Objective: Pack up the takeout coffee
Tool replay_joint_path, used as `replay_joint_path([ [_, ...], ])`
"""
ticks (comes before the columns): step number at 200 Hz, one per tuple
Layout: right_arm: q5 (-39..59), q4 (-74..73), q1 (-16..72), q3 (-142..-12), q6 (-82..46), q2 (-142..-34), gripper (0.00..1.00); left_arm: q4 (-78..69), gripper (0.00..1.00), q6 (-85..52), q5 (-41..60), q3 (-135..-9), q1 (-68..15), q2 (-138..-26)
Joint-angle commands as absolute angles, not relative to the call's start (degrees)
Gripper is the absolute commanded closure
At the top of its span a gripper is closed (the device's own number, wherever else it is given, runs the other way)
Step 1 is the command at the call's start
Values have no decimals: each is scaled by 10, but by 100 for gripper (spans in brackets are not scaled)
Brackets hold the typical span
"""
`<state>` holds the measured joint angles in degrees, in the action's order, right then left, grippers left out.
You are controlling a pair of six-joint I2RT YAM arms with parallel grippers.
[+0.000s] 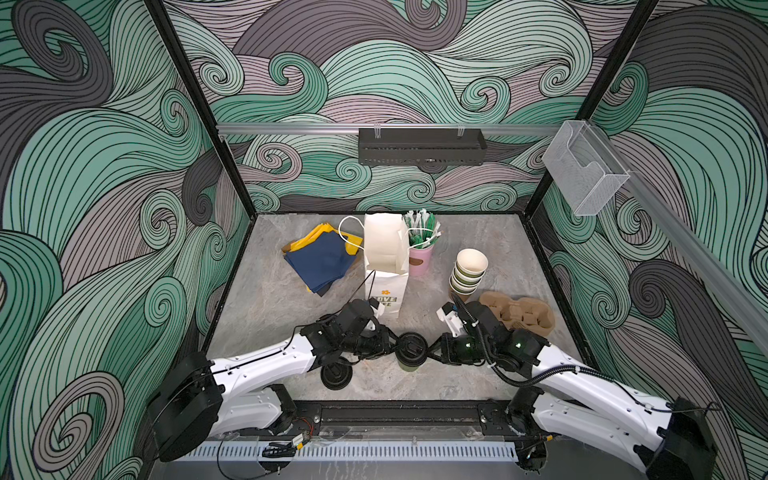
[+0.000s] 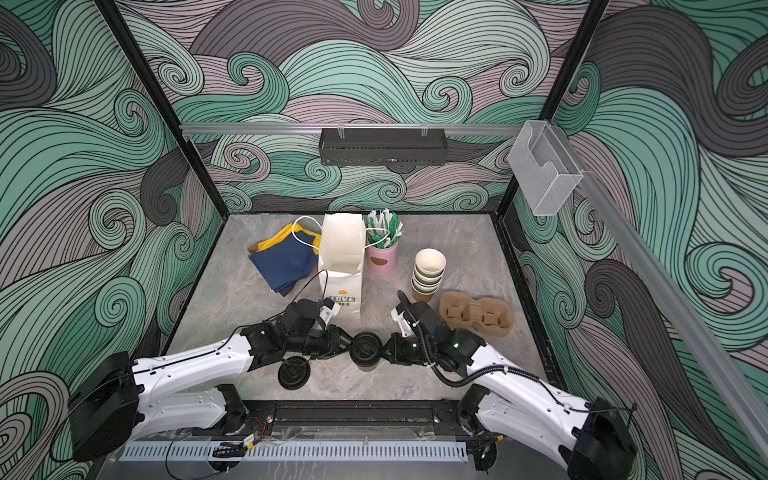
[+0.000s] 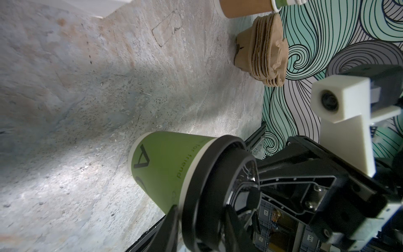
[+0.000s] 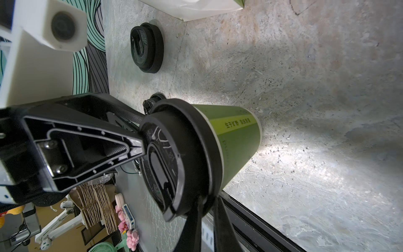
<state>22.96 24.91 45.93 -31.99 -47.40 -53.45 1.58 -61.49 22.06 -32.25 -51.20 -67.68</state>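
One green cup (image 1: 409,366) is standing upright on the table (image 1: 270,307) at front centre, with a black lid (image 1: 410,345) sitting on it. Left gripper (image 1: 395,348) is pinching the lid's rim from its side, fingers part spread. Right gripper (image 1: 430,350) is meeting it from the opposite side, fingers nearly pressed together on the rim edge. Judging: lidding is finishing, packing not yet begun. Carrier stack (image 1: 519,316) and open bag (image 1: 384,257) are waiting untouched; no second lidded cup is showing; loose lids (image 1: 336,374) are lying front-left
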Motion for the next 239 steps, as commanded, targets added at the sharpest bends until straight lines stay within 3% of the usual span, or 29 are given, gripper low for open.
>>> replay_joint_path([
  [1, 194, 300, 460, -277, -468, -577, 88, 113, 68, -602, 191, -306, -518, -703],
  [93, 205, 310, 455, -299, -446, -623, 90, 116, 68, -600, 191, -308, -518, -705],
  [143, 198, 302, 448, -369, -440, -519, 72, 119, 67, -602, 187, -312, -517, -701],
  [239, 218, 270, 440, -357, -448, -519, 51, 123, 57, -586, 187, -344, -518, -686],
])
